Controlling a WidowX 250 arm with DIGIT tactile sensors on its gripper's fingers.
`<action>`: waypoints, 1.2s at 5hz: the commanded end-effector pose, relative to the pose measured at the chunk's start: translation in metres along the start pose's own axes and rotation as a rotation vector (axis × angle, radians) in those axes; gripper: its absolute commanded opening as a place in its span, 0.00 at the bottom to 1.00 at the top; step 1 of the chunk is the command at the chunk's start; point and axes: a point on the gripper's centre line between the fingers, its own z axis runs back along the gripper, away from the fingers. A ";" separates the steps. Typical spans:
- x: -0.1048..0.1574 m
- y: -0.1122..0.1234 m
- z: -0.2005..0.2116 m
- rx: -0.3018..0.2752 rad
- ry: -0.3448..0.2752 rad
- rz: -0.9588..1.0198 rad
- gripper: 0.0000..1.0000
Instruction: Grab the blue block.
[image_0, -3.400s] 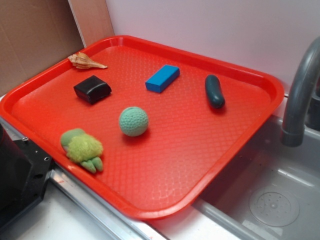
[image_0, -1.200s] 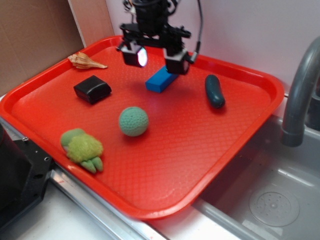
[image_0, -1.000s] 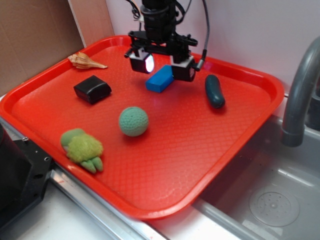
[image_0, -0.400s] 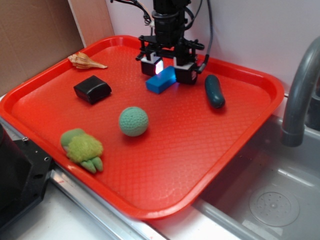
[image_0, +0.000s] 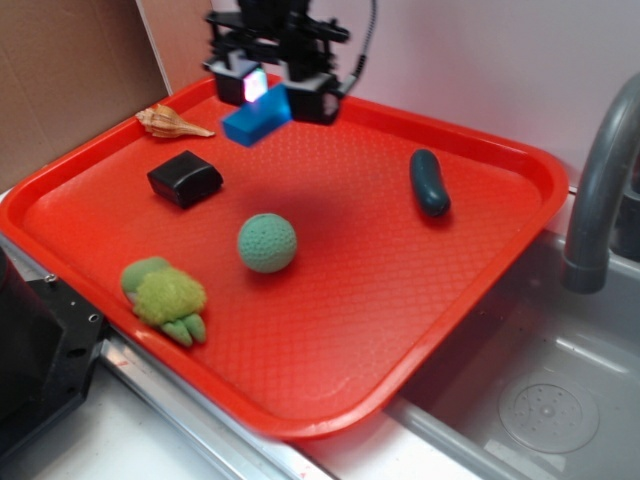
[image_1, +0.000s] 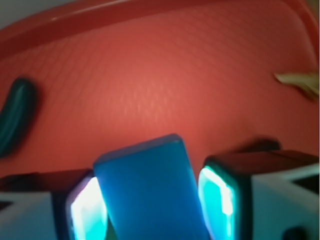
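The blue block (image_0: 256, 119) hangs in the air above the back left of the red tray (image_0: 520, 160), tilted, with my gripper (image_0: 275, 92) shut on it. In the wrist view the blue block (image_1: 147, 192) fills the space between my two glowing fingers (image_1: 219, 200), which press on its sides; my gripper (image_1: 150, 207) holds it well above the tray floor. A faint shadow lies on the tray below it.
On the tray lie a glossy black block (image_0: 185, 178), a seashell (image_0: 170, 123), a green knitted ball (image_0: 267, 243), a fuzzy green toy (image_0: 165, 297) and a dark green cucumber (image_0: 429, 182). A grey faucet (image_0: 598, 190) and sink (image_0: 545, 400) stand at the right.
My gripper came down around the blue block, shut on it, and has lifted it up and to the left, off the tray.
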 end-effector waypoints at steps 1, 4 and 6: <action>-0.037 0.023 0.043 -0.076 -0.104 -0.034 0.00; -0.038 0.049 0.036 -0.064 -0.071 0.059 0.00; -0.026 0.053 0.026 -0.052 -0.041 0.081 0.00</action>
